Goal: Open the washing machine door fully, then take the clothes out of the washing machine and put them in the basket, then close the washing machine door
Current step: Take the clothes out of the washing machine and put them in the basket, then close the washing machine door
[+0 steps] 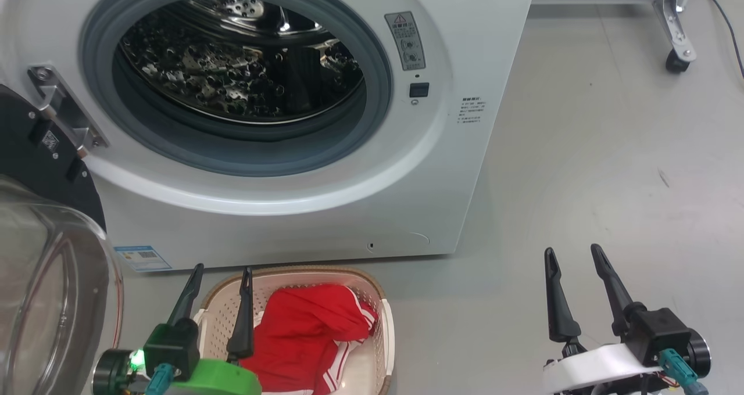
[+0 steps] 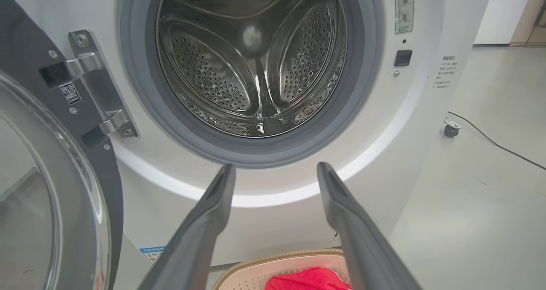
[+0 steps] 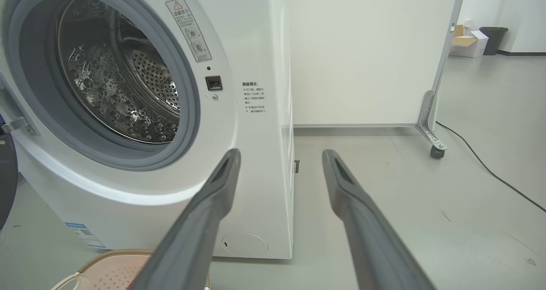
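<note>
Red white-striped garment [image 1: 308, 331] lying in cream perforated basket [image 1: 372, 284]; steel drum [image 1: 244, 64] looking empty. Left gripper [image 1: 223, 267], right gripper [image 1: 572, 248] gaping, holding nothing. Likely next: closing black-rimmed glass door [image 1: 52, 279], pushing outer rim steadily.

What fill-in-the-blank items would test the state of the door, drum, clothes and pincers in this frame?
1. The washing machine door stands ____.
2. The drum of the washing machine is ____.
3. The clothes in the basket are mostly ____ in colour.
4. The left pincer and the right pincer each hold ____.
Missing words: open; empty; red; nothing.
</note>
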Robot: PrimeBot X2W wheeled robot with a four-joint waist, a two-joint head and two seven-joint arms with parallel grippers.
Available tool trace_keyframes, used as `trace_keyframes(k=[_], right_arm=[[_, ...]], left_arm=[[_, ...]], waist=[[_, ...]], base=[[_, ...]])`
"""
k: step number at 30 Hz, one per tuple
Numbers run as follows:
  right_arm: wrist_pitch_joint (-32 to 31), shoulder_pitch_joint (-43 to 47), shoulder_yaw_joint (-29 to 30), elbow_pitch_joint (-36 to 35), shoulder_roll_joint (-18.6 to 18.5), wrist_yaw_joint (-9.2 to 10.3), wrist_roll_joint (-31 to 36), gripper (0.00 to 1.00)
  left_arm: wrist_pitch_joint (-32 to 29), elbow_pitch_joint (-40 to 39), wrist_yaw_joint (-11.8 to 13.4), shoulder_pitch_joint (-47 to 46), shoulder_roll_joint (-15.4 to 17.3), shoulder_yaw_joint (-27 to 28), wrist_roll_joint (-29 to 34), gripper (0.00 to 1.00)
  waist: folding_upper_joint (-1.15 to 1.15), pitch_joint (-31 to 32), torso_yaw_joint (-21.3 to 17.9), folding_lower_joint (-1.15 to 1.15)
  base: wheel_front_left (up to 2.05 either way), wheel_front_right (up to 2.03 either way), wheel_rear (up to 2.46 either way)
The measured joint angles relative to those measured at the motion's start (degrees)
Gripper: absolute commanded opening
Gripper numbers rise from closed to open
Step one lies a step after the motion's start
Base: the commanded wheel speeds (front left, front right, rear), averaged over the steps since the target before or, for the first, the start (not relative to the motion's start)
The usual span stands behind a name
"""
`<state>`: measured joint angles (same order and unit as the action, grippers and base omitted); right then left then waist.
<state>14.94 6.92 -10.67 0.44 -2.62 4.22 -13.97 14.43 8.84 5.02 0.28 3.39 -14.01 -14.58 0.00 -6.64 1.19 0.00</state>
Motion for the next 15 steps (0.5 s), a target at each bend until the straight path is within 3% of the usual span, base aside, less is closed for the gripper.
trace_keyframes(k=[15], right_arm=[[0.00,5.60,0.15,-2.46,0.23,0.97,0.10,1.00]], left_arm=[[-0.86,-4.27,0.33,5.71,1.38,-0.57,1.27,1.00]], waist=[[0.00,3.97,-0.10,0.00]], base=[[0.00,0.00,0.00]])
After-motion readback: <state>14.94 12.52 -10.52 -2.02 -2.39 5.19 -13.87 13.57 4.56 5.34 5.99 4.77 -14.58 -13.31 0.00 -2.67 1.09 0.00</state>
